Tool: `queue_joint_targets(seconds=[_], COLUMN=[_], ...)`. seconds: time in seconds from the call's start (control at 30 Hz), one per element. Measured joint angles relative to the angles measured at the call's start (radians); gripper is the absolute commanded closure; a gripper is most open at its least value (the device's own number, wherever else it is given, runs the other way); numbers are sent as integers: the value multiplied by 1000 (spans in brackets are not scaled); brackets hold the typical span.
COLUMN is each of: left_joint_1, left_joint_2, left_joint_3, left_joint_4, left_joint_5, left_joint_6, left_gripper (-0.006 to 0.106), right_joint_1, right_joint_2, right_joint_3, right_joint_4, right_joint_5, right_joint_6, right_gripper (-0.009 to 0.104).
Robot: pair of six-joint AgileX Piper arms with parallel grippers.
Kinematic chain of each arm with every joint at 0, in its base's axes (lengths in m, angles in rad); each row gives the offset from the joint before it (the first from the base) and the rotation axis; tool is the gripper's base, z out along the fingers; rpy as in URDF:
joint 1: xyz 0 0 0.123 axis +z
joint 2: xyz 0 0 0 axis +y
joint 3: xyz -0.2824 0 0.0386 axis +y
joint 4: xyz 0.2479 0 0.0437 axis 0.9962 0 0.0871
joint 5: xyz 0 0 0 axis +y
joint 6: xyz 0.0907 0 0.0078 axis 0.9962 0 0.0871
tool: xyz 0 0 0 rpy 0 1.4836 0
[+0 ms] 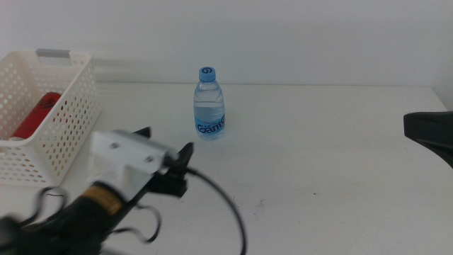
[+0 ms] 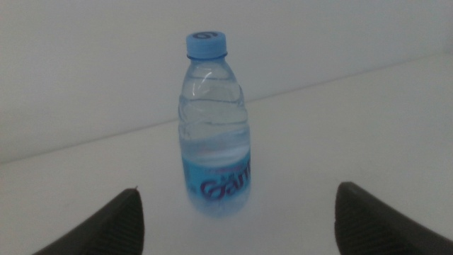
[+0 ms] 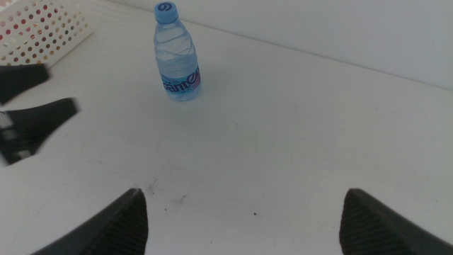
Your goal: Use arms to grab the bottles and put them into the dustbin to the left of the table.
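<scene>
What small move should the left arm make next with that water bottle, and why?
Probably ease the left tool forward toward the clear plastic water bottle with the blue cap. Its jaws are open, the bottle stands upright between them in the wrist view, still apart. The right tool waits at the table's right.

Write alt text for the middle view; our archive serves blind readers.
A water bottle stands upright on a white table, with the left gripper, jaws open, short of it. A red can lies in the basket; the right gripper waits at the edge.
</scene>
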Motion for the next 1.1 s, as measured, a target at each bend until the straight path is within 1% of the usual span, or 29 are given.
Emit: queue_joint_targets(seconds=[0.1,0.3,0.6,0.93,1.0,1.03,1.07,1.1], left_joint_1=[0,9,63,68,68,68,68,68], left_joint_2=[182,368,534,677,691,693,693,694], left_joint_3=[-121,-320,-564,-804,-828,-835,-840,-842], left_joint_4=[0,-2,4,26,26,20,16,14], left_joint_5=[-81,-58,60,113,132,144,155,162], left_joint_6=[-11,-19,-19,-19,-19,-19,-19,-19], left_gripper=[11,11,11,12,18,24,33,45], right_joint_1=[0,0,0,0,0,0,0,0], right_joint_2=[0,0,0,0,0,0,0,0], right_joint_3=[0,0,0,0,0,0,0,0], right_joint_4=[0,0,-1,-1,-1,-1,-1,-1], right_joint_5=[0,0,0,0,0,0,0,0], right_joint_6=[0,0,0,0,0,0,0,0], right_gripper=[5,5,5,5,5,5,5,5])
